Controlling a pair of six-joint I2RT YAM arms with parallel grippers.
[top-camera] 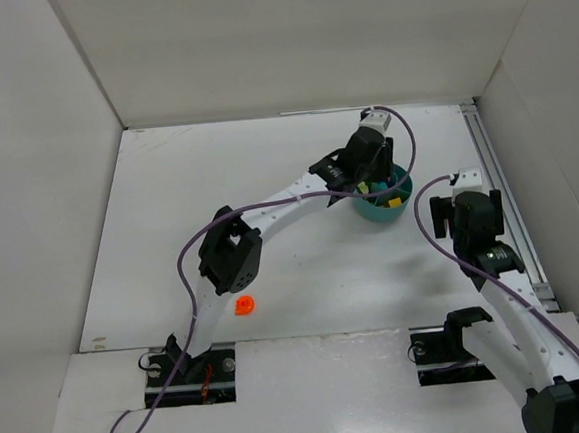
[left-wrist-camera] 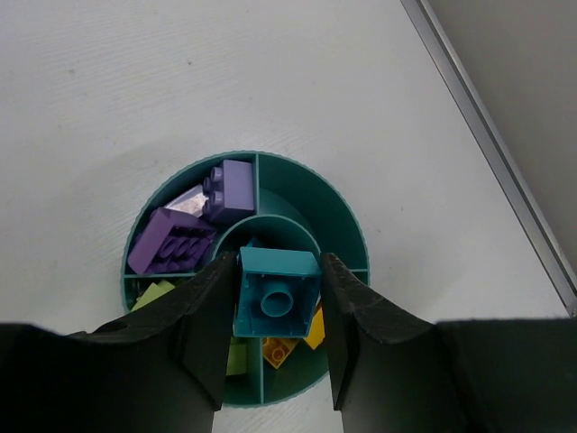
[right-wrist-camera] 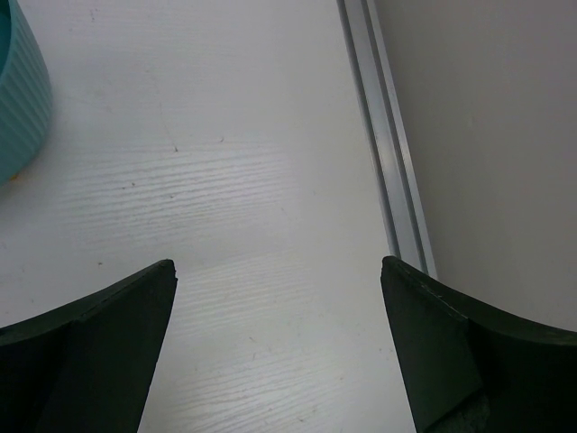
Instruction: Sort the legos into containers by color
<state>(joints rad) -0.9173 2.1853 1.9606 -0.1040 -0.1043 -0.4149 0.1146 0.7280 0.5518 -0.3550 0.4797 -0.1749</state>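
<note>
The left fingers (left-wrist-camera: 203, 338) are clenching a small square teal plastic brick (left-wrist-camera: 275, 293) by two opposite sides, with a round boss showing on the face turned to the wrist camera. They are holding it just above the middle of the small round teal plastic cup with inner dividers (left-wrist-camera: 341, 206), over its central ring, which the brick is mostly hiding.

Around that ring, two purple studded bricks (left-wrist-camera: 171, 242) are lying in the upper-left compartment. A pale green brick (left-wrist-camera: 153, 293) is showing in the lower-left one, and yellow and orange bricks (left-wrist-camera: 281, 350) are peeking out under the held brick on the lower right. The upper-right compartment is showing only bare teal floor.

In the overhead view the left arm is spanning the white worktop (top-camera: 296, 176) from its base to the cup, which is sitting toward the far right. The right fingers (right-wrist-camera: 90, 343) are standing wide apart, released and gripping nothing, over bare worktop just right of the cup and beside a grey metal rail (right-wrist-camera: 383, 162). One round orange plastic piece (top-camera: 244, 305) is lying alone on the worktop near the left arm's base, well apart from the cup.

The step in hand appears to be dropping the teal brick into the cup. The next move likely calls for releasing it right where it is. The orange piece looks like the next pick.
</note>
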